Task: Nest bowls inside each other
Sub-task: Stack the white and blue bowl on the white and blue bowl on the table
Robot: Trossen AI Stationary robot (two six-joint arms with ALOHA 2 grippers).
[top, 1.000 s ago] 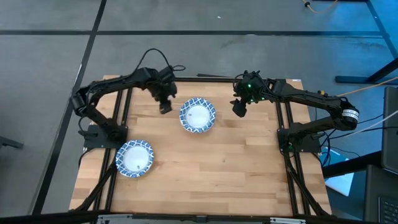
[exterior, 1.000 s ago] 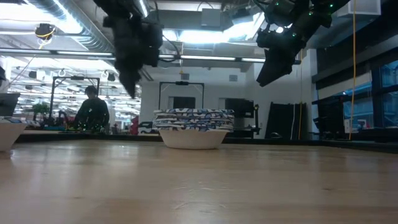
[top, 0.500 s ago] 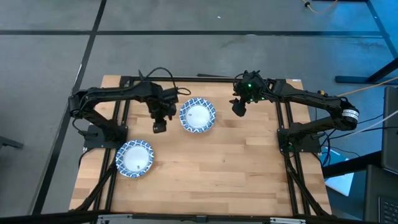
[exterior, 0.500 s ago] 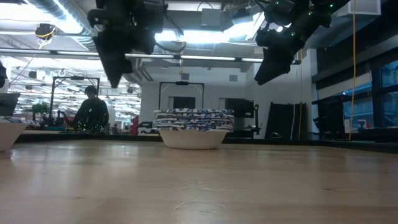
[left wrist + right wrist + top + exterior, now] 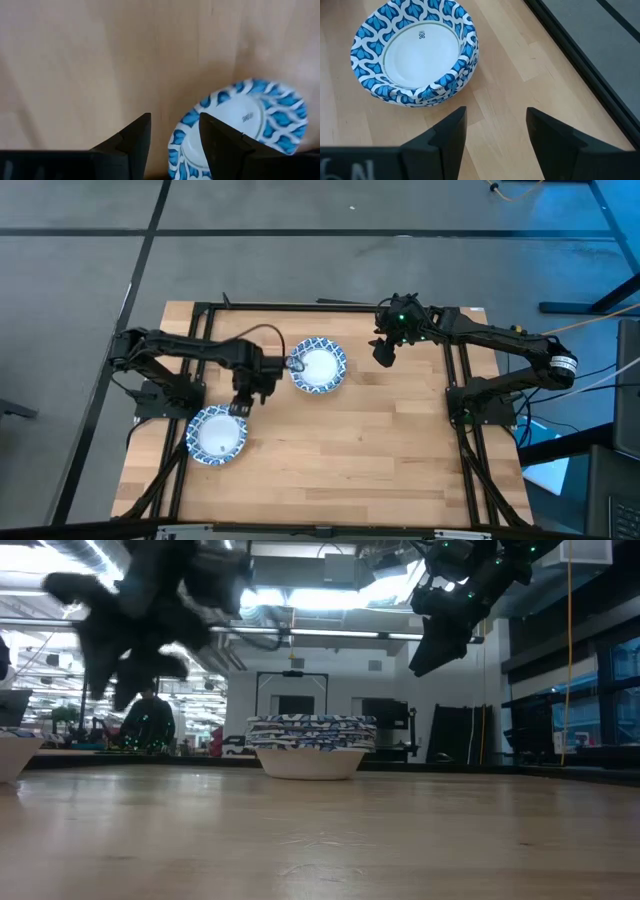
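A stack of several nested blue-and-white bowls (image 5: 318, 366) stands on its base at the table's far middle; it also shows in the low view (image 5: 312, 745) and the right wrist view (image 5: 415, 55). A single bowl (image 5: 215, 435) rests on its base near the left edge; the left wrist view shows this bowl (image 5: 240, 130) too. My left gripper (image 5: 240, 405) hangs open just above and beside the single bowl's far-right rim, touching nothing; its fingers (image 5: 175, 137) stand apart. My right gripper (image 5: 384, 355) hovers open to the right of the stack, its fingers (image 5: 495, 127) well apart.
Bare wooden table (image 5: 380, 450) stretches across the near and right parts. Black frame rails (image 5: 460, 380) run along both sides by the arm bases. A person (image 5: 150, 720) stands in the room far behind the table.
My left gripper has swung from beside the stack's left rim toward the table's near-left, ending over the single bowl's far-right rim; it moves fast and shows blurred in the low view. The bowls have not moved.
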